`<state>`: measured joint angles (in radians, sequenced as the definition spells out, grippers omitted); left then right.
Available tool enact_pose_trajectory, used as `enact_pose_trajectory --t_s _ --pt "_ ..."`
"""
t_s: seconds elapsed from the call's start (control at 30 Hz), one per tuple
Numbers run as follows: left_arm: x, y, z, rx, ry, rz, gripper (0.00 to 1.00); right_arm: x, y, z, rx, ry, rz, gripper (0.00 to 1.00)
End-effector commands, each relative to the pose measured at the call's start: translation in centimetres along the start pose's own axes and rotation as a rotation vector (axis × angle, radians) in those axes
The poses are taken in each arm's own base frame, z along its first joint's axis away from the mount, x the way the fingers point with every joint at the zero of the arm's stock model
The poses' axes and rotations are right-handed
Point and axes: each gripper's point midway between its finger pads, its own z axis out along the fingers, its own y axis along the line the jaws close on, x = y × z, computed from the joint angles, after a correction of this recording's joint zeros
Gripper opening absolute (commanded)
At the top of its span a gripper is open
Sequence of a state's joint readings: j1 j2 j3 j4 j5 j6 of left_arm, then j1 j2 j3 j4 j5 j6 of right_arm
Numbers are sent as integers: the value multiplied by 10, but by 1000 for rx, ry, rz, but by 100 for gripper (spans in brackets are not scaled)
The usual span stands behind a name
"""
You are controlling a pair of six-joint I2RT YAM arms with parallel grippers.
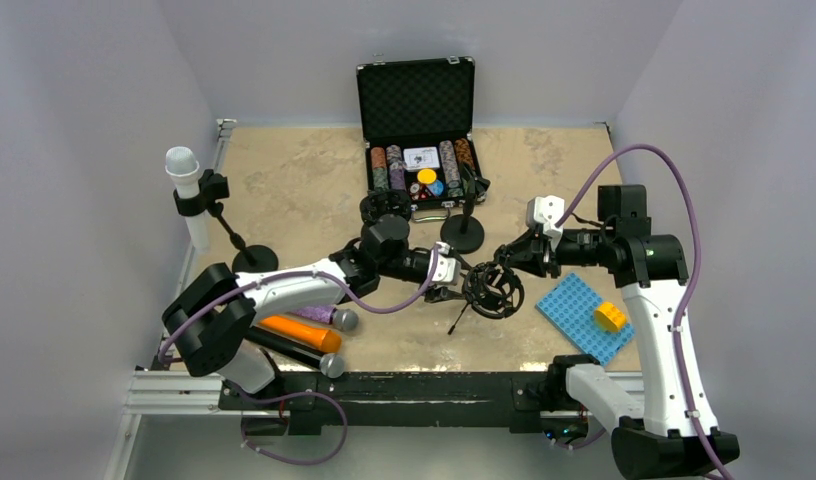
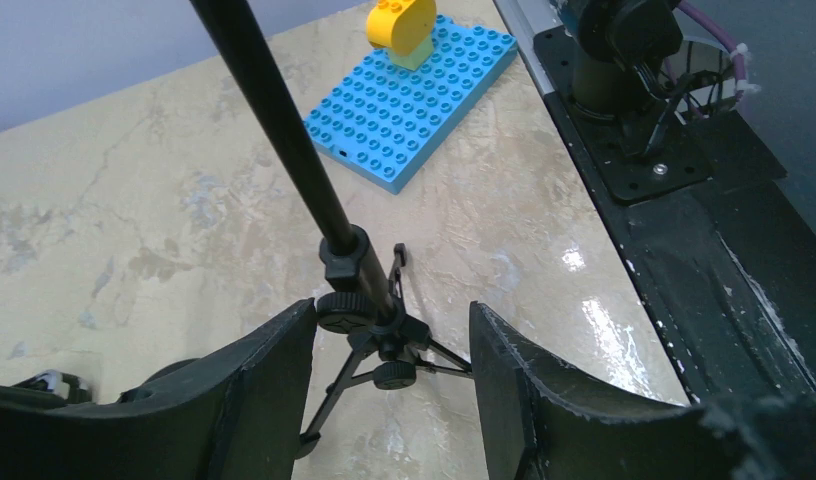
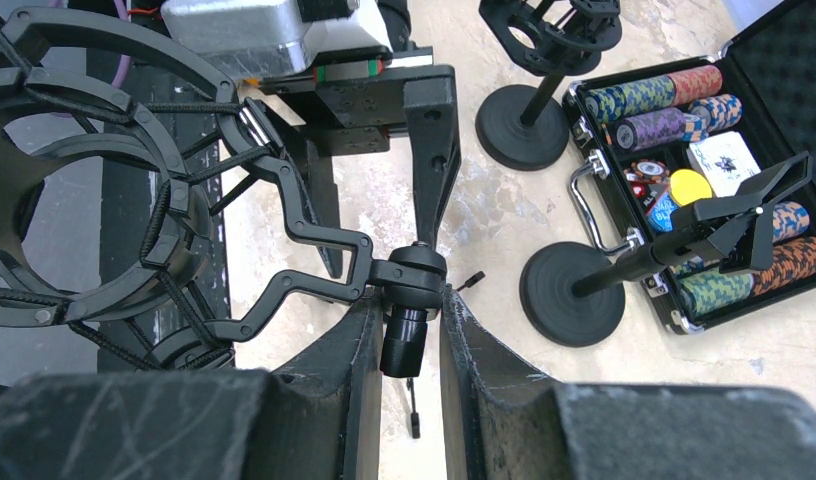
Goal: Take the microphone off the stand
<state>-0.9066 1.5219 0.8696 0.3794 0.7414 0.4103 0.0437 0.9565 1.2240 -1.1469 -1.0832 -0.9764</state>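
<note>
- Far left, table (image 1: 284, 170) edge: white microphone (image 1: 182, 165) sits upright in the clip of a round-base stand (image 1: 246, 250). Not removed. No claw near it.
- Near left, under the left arm: three loose microphones lie side by side on the table. These are a purple microphone (image 1: 319, 315), an orange microphone (image 1: 296, 331) and a black microphone (image 1: 294, 352) with a grey head.
- Centre: left claw (image 2: 392, 330) is open, jaws apart on either side of the lower hub of the tripod stand (image 2: 284, 140). There is a clear gap on one side; contact on the other I cannot tell.
- The tripod stand carries a shock mount (image 3: 314, 238); its ring is empty.
- Right claw (image 3: 409, 320) is closed on the shock mount's swivel joint, fingers pressed to both sides of it.
- Back centre: open poker chip case (image 1: 416, 100) holds rows of chips. Two empty mic stands (image 1: 462, 235) with round bases are just in front of it.
- Right: blue baseplate (image 1: 569, 305) lies flat on the table, with a yellow brick (image 1: 611, 316) on it.
</note>
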Motion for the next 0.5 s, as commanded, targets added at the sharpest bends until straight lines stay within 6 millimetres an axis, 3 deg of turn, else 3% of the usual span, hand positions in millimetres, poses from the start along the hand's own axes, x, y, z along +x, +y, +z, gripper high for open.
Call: enact_pose_trajectory --t_s 0.0,0.23,0.47 --pt "-18 -7 9 75 -66 26 61 1 -5 -2 23 20 -8 0" --pt "2 -21 7 130 -12 -3 58 3 -7 -1 26 23 4 0" --pt "47 -39 4 167 114 -35 59 4 -9 1 22 18 26 0"
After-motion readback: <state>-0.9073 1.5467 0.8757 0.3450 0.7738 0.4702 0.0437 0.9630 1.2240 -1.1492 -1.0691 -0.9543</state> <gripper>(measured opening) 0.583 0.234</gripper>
